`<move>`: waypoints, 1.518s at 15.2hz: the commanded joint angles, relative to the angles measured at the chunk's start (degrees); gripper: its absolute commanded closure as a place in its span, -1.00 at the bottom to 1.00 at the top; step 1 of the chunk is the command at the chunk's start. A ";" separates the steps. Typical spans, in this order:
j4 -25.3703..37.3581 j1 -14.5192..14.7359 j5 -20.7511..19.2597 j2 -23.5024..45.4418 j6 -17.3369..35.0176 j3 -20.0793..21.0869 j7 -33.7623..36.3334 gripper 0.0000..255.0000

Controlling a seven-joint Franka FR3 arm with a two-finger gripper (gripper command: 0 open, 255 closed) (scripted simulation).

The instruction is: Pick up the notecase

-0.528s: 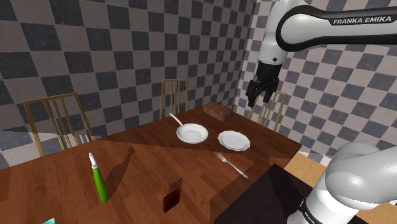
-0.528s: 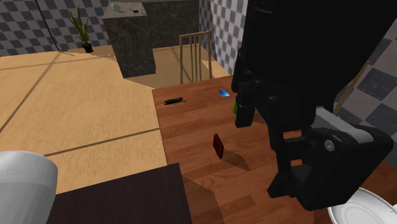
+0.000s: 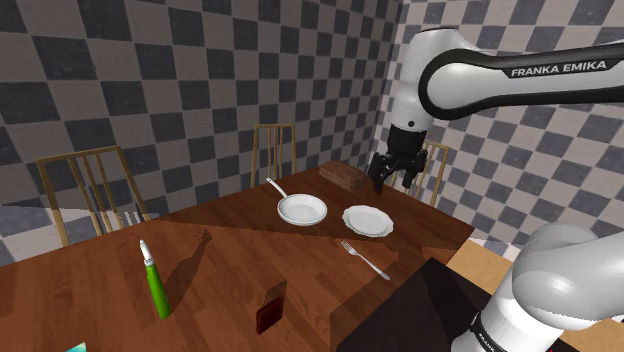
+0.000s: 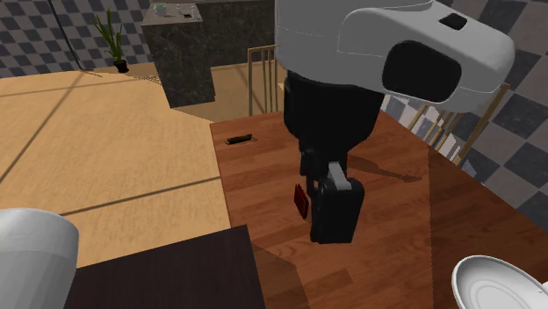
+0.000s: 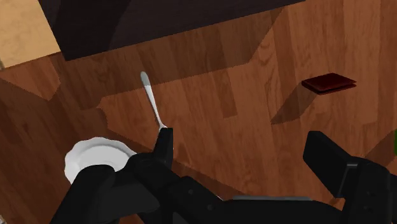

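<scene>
Arm (image 3: pixel 500 80): forearm level, wrist turned downward.
Gripper (image 3: pixel 392 181): hangs over the table between the plate (image 3: pixel 367 219) and the notecase.
Fingers (image 5: pixel 327 156): apart, clasping nothing.
Notecase (image 3: pixel 270 317): dark red, on edge, well apart from the plate.

- A small, dark red notecase (image 3: pixel 270 316) is seen on the brown wooden surface (image 3: pixel 220 265), near the surface's front edge in the shoulder view
- It is closed, plain and rectangular, with a slightly darker border around its face
- It is stood upright on one edge, with a broad face turned toward the shoulder view
- In the wrist view the notecase (image 5: pixel 328 83) is shown as a thin dark red slab, and a long shadow is cast beside it on the boards
</scene>
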 commanded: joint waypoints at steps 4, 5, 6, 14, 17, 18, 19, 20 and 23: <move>-4.83 0.97 5.02 2.48 7.60 6.60 11.14 -1.00; -5.47 1.15 5.99 3.38 9.23 7.98 13.32 -1.00; -6.01 1.31 6.94 4.42 10.91 9.38 15.50 -1.00; -6.33 0.72 11.77 17.83 25.75 21.22 33.66 -1.00; -4.68 -0.89 10.90 24.89 31.54 25.88 41.45 -1.00; -3.93 -1.66 10.04 27.46 33.43 27.46 44.33 -1.00; -3.10 -2.53 8.79 30.14 35.28 29.02 47.41 -1.00; -2.18 -3.45 7.10 32.95 37.08 30.53 50.75 -1.00; 1.18 -6.00 -1.24 42.18 41.82 34.05 62.73 -1.00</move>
